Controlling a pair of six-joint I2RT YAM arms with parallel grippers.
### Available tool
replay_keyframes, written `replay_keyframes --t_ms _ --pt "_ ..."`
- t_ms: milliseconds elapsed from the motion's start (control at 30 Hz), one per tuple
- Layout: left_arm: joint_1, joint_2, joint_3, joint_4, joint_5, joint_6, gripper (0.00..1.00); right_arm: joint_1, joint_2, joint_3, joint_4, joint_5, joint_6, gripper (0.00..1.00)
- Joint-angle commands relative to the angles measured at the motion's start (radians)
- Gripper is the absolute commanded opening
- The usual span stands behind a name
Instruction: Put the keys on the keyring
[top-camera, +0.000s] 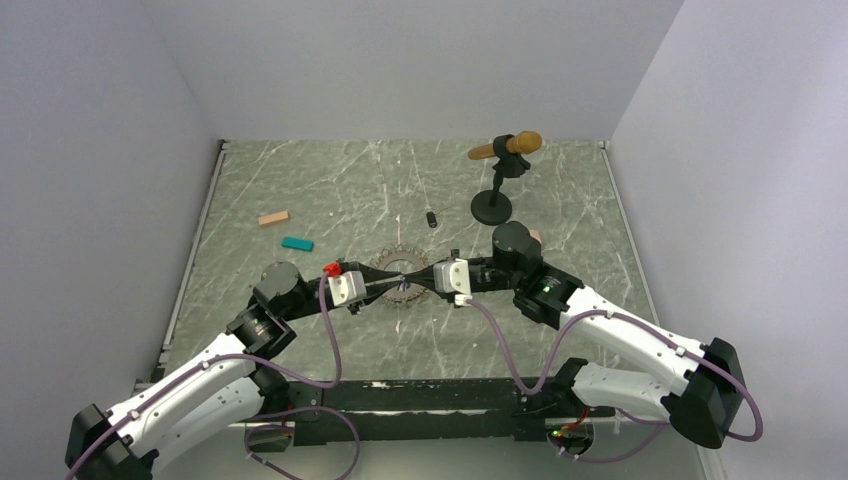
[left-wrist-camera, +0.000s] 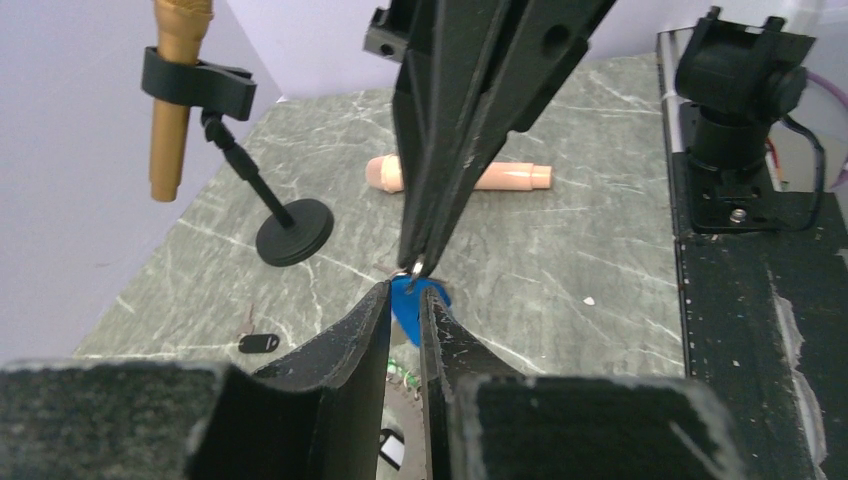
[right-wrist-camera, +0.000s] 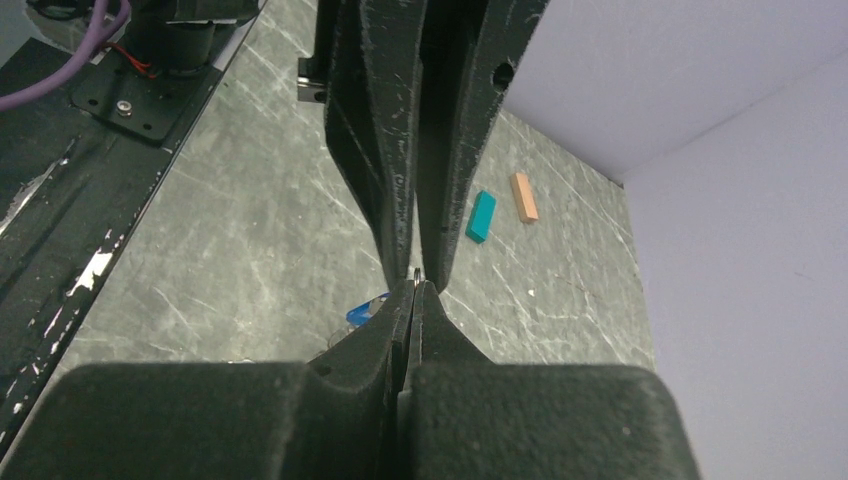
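The tiny metal key with the blue plastic tag (left-wrist-camera: 408, 310) is seen between the fingertips of the left gripper (left-wrist-camera: 405, 292). Only a thin gap is left between these fingers, and whether the tag is squeezed cannot be told. The right gripper (left-wrist-camera: 417, 262) is closed tight, and a tiny silver metal bit (left-wrist-camera: 415, 268) is pinched at its tips, just above the blue tag. The long loop of grey-brown metal chain (top-camera: 392, 256) is laid on the grey stone-look table (top-camera: 330, 180) under both grippers. The red cable plug is seen just beside the left gripper.

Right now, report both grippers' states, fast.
Left gripper: closing on the blue key by its tag.
Right gripper: shut, pinching a tiny metal bit; which part cannot be told.
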Motion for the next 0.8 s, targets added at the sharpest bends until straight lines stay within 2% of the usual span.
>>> replay_keyframes --t_ms 0,133,300,500,567,633,767 --pt "-0.008 -0.006 0.019 0.042 0.064 -0.001 0.22 0.006 0.007 0.022 0.055 0.015 0.026 0.0" --pt "-0.008 -0.008 0.021 0.037 0.064 0.002 0.2 0.007 0.008 0.025 0.057 0.018 0.03 0.0" --pt "-0.008 -0.005 0.026 0.022 0.053 0.009 0.0 0.006 0.008 0.028 0.055 0.016 0.036 0.0" --pt "-0.009 0.01 0.054 -0.042 0.014 0.014 0.0 0.006 0.005 0.037 0.016 0.019 0.019 0.0" --pt "-0.01 0.016 0.072 -0.081 -0.027 0.012 0.0 0.005 0.009 0.046 -0.028 0.019 -0.002 0.14" --pt "-0.011 0.029 0.107 -0.151 -0.06 0.017 0.0 0.008 0.013 0.061 -0.067 0.033 -0.008 0.24" --pt "-0.01 0.071 0.182 -0.282 -0.119 0.017 0.0 0.01 0.035 0.116 -0.172 0.066 -0.021 0.27"
